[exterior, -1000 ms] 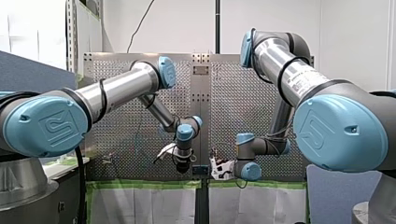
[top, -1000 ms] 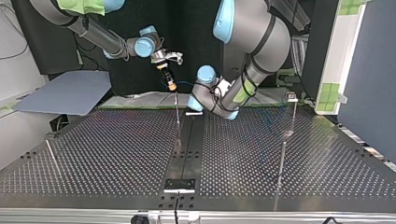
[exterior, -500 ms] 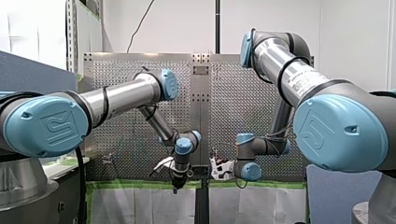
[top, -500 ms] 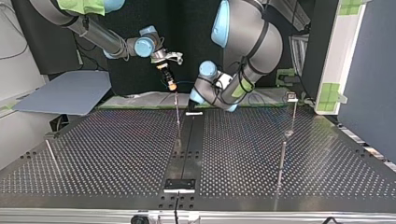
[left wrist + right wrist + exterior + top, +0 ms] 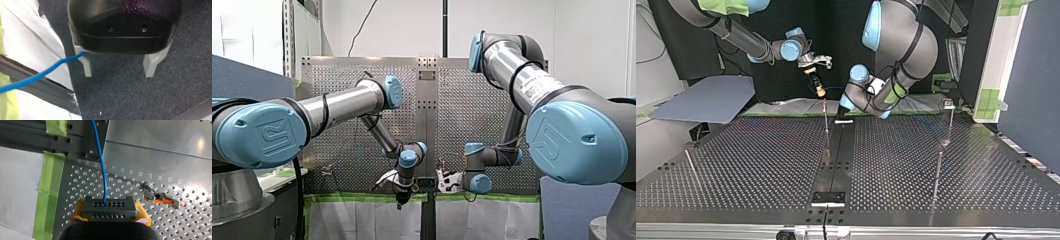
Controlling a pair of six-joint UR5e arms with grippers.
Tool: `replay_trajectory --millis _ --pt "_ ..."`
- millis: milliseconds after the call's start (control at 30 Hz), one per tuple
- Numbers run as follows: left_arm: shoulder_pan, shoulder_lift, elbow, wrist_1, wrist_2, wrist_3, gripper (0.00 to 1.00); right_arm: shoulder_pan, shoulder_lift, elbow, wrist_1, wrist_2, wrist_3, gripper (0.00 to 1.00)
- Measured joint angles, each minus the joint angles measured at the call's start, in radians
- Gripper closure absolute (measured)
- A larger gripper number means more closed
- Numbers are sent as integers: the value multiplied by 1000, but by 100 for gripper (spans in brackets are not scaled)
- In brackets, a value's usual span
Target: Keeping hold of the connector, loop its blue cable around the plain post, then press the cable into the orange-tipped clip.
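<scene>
My right gripper [image 5: 109,213] held the connector [image 5: 109,207] tight between its yellow pads [image 5: 78,212], one pad on each side. The connector was a dark block with rows of little holes, and it sat just above the table [image 5: 175,150]. The blue cable [image 5: 102,170] came out of the middle of the connector. It ran straight ahead over the holes in the table and on past the table's edge. A bit ahead of the gripper and off to one side, the orange-tipped clip [image 5: 162,199] stood on the table. The cable was not in it. A strip of green tape [image 5: 49,195] lay on the other side of the cable.

My left gripper [image 5: 119,67] had its two pale fingers [image 5: 87,66] wide apart with nothing between them. The blue cable ran close by one finger, but I could not tell if it touched. Far below was grey carpet [image 5: 150,100], beside a white sheet [image 5: 32,50].
</scene>
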Motion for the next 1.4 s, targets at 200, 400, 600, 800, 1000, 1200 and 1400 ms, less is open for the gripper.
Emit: replay_trajectory --millis 200,400,600,800,1000,1200,1400 --pt "-1 0 -5 2 -1 0 1 0 0 0 1 0 0 100" --pt "-1 1 -7 12 -1 5 1 0 0 0 1 0 0 100" --pt "-4 1 1 26 8 27 4 0 0 0 1 0 0 100" --pt "-12 1 16 28 23 54 98 0 0 0 1 0 0 100" --pt "-25 3 11 30 -19 64 100 0 0 0 1 0 0 100" --pt "-31 16 -4 54 -36 57 100 0 0 0 2 0 1 100" --pt "-30 65 -53 108 -6 13 100 1 0 0 5 0 0 100"
